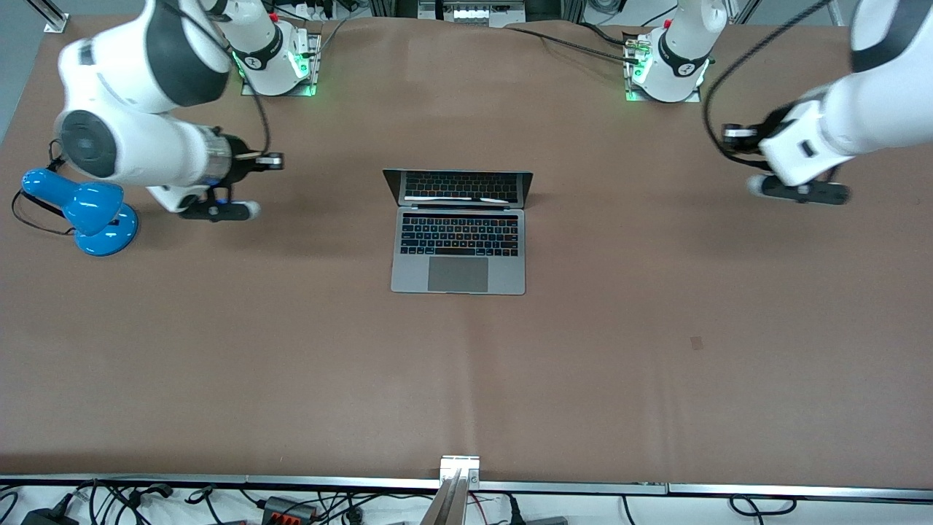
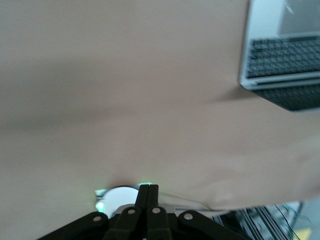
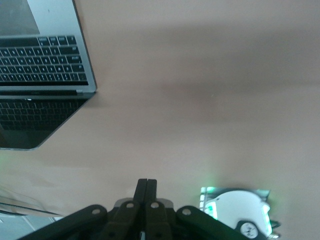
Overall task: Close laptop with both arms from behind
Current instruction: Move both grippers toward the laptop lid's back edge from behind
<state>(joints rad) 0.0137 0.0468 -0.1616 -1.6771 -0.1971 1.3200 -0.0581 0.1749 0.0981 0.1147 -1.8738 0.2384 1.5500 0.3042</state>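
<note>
The laptop point(image 1: 458, 248) lies open in the middle of the brown table, keyboard facing up, its dark screen leaning back toward the robots' bases. My right gripper point(image 1: 219, 211) hangs over bare table, off toward the right arm's end from the laptop. In the right wrist view its fingers point(image 3: 147, 181) are pressed together on nothing, and the laptop point(image 3: 42, 70) shows well apart from them. My left gripper point(image 1: 802, 193) is over bare table toward the left arm's end. It is shut and empty too point(image 2: 148, 186), with the laptop point(image 2: 285, 65) at a distance.
A blue desk lamp point(image 1: 87, 211) with a black cord stands at the right arm's end, close under the right arm. The two arm bases point(image 1: 277, 58) point(image 1: 667, 65) glow green at the table's robot edge. A metal rail point(image 1: 459, 474) runs along the edge nearest the front camera.
</note>
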